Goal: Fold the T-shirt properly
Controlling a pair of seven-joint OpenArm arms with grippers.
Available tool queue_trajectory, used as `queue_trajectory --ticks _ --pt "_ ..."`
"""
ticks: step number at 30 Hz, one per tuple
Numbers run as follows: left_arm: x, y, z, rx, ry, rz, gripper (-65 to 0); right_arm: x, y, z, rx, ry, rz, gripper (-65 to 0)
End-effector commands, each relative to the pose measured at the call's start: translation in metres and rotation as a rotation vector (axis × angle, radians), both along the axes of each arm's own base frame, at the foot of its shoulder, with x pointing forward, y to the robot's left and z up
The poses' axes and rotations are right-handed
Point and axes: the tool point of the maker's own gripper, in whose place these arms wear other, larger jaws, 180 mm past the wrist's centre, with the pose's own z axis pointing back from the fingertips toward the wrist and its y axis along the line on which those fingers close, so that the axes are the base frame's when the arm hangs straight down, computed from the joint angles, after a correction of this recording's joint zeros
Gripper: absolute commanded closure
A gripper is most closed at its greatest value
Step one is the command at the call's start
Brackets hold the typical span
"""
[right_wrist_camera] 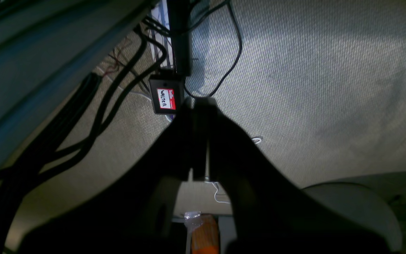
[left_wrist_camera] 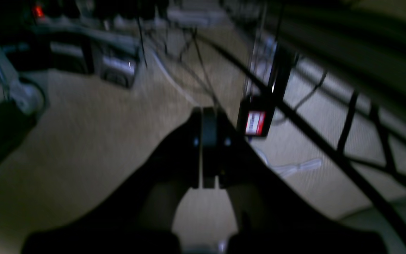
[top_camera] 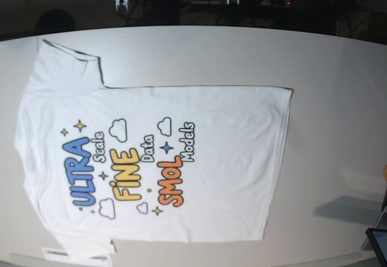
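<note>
Lying flat (print up), the T-shirt (top_camera: 181, 158) covers the table (top_camera: 338, 98); both claws pressed together, empty.

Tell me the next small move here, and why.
Probably bring one hand down over the table toward a T-shirt edge. The shirt lies spread flat, print up, with no fold started. Both wrist views show only floor and cables past the shut left hand and right hand, so neither is near it.

Both wrist views are dim, the left one motion-blurred with curved edges; the base view is bright and sharp.
</note>
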Motion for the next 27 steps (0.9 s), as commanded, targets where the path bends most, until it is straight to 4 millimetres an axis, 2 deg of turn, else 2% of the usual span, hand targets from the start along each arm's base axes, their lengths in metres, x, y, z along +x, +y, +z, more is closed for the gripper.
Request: queue_trajectory --ticks 1,4,10,15,17,19,21,23,26,27 --pt "-0.002 -0.001 0.0 0.001 0.007 0.001 -4.5 -0.008 0.0 0.0 -0.003 0.011 0.007 -0.3" --pt "0.003 -0.001 0.001 0.003 -0.03 0.0 -7.6 -0.007 0.001 0.001 -0.002 -0.008 0.006 -0.3" --pt "0.02 0.004 0.007 0.015 -0.205 -0.006 -7.6 0.005 0.0 0.006 -0.004 -0.169 -0.003 -0.1" --pt "0.017 0.004 0.006 0.014 -0.196 -0.006 -7.9 0.008 -0.001 0.007 -0.005 -0.195 -0.007 -0.3" --pt "0.005 0.003 0.004 0.011 -0.116 -0.002 -8.7 0.001 -0.001 0.005 -0.005 -0.135 -0.005 -0.4" --pt "0.003 0.001 0.002 0.006 -0.055 0.001 -14.8 0.0 -0.001 0.003 -0.006 -0.066 -0.003 -4.8" --pt "0.004 0.001 0.001 0.006 -0.048 0.001 -20.8 -0.004 0.0 0.003 -0.005 -0.024 0.003 -13.8" --pt "0.006 0.001 0.002 0.006 -0.07 -0.001 -21.8 -0.003 0.001 0.003 -0.002 -0.026 0.005 -21.3" --pt "0.011 0.003 0.002 0.01 -0.101 -0.003 -20.8 -0.002 0.001 0.003 0.0 -0.032 0.005 -22.1" --pt "0.011 0.003 0.003 0.01 -0.107 -0.003 -17.3 -0.001 0.0 0.003 -0.001 -0.046 0.006 -20.3"
